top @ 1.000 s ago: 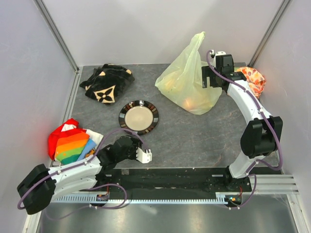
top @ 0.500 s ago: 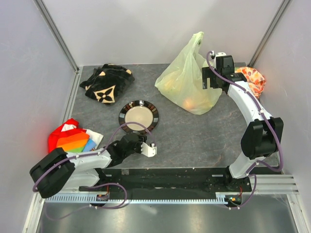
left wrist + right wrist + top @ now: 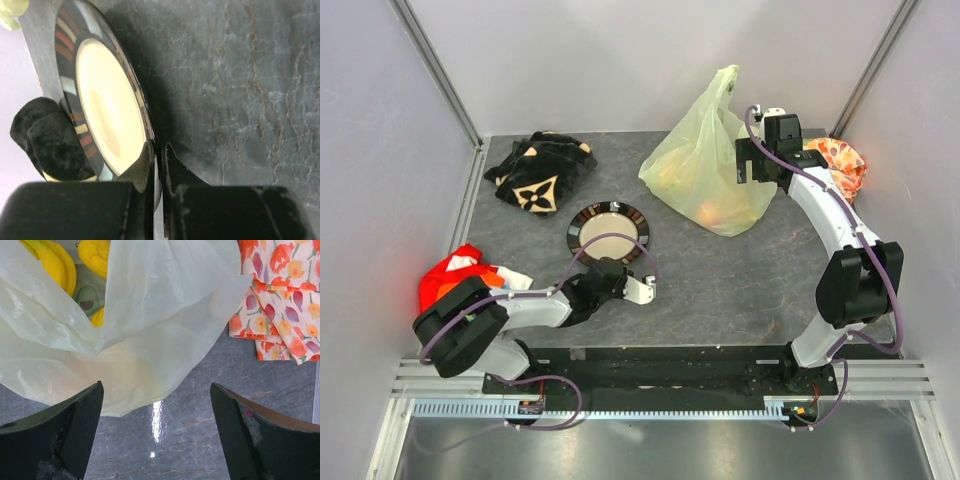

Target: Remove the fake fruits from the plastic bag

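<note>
Facing right hand [image 3: 156, 390]: plastic bag [image 3: 165, 315]

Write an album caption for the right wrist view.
Open right fingers hover before a crinkly bag with yellow fruits inside, a floral cloth beside it.

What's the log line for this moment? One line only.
left fingers: shut, near plate | right fingers: open, at bag | fruits: inside bag
</note>
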Robot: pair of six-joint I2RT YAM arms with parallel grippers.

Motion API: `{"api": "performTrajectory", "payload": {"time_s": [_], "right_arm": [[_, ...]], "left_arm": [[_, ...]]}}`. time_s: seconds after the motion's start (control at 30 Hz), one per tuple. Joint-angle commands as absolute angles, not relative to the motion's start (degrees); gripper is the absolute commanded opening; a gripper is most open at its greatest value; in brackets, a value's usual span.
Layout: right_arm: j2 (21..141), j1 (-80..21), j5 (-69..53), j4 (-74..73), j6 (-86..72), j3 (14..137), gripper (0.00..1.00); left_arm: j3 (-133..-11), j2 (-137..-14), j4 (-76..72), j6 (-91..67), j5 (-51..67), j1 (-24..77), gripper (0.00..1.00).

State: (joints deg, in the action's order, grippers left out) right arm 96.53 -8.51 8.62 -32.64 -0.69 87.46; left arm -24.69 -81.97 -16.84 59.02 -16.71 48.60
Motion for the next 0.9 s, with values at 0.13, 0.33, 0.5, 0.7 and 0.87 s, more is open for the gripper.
{"api": "performTrajectory", "payload": {"time_s": [0.13,0.33,0.5,0.7,0.87], "right_arm": [[95.1,-8.79,8.17,-32.17,-1.06,88.07,0.96],[95.19,-8.7,8.88,-32.96,-0.53,89.47,0.96],[94.92,-8.7,9.58,-33.31,0.86,88.6,0.96],[94.48,-8.7,9.23,-33.05,0.53,87.1,0.96],[94.48,-8.7,8.96,-34.71,0.35,90.95,0.95]], "left_arm": [[-23.73,-77.79,1.3,48.78,-13.98,52.55,0.02],[-25.48,-75.94,9.47,41.41,-9.68,63.27,0.02],[-24.44,-74.18,9.93,36.83,-5.55,69.34,0.02],[-23.38,-73.04,9.49,34.81,-2.57,74.61,0.15],[-23.11,-68.13,11.5,35.68,4.82,75.41,0.58]]}}
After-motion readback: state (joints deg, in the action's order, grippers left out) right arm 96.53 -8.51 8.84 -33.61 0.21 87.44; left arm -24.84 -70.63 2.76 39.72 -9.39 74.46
